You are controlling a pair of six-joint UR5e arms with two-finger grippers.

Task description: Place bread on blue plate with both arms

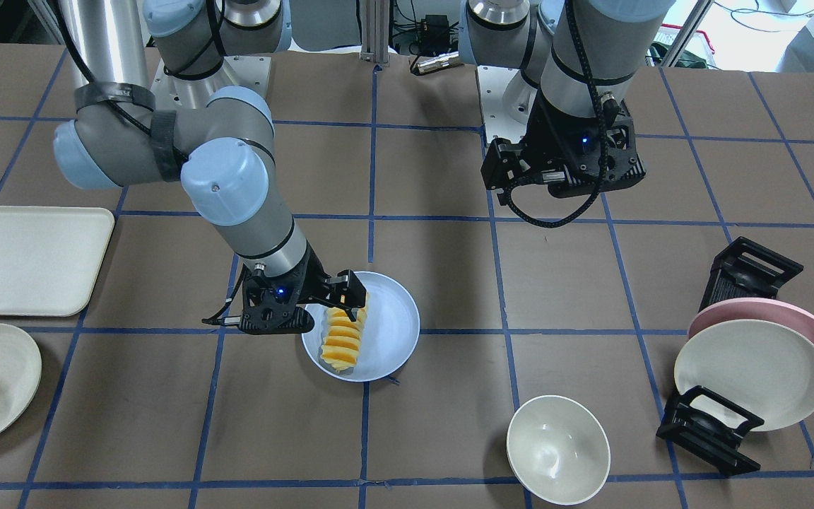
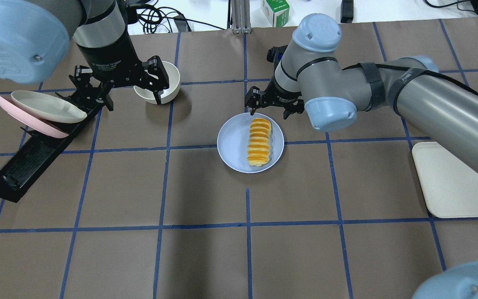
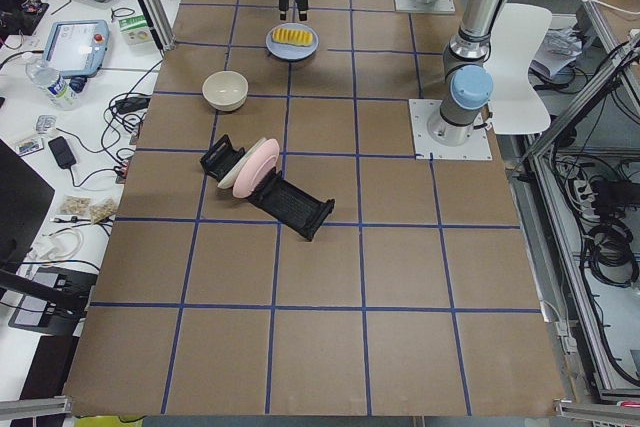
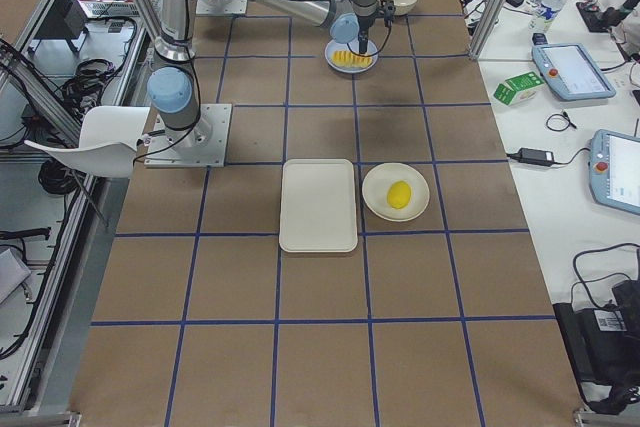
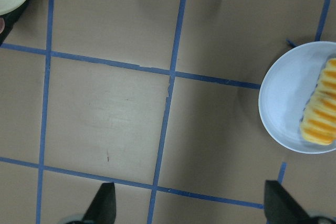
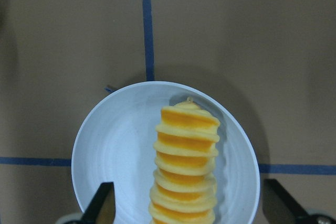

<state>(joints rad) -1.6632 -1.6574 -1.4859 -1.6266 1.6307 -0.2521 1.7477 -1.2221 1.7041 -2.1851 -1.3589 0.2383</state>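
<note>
Beneath the right pincer [image 2: 270, 111], jaws spread wide, the bread [image 2: 259, 142] lies on the blue plate [image 2: 232, 143]. Left pincer [image 5: 191, 203] likewise gapes, holding nothing.

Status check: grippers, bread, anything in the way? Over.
Left gripper open, empty, high over the brown table. Right gripper open over the ridged orange-yellow toy loaf, lying on the round pale-blue plate. Plate holds nothing else.
</note>
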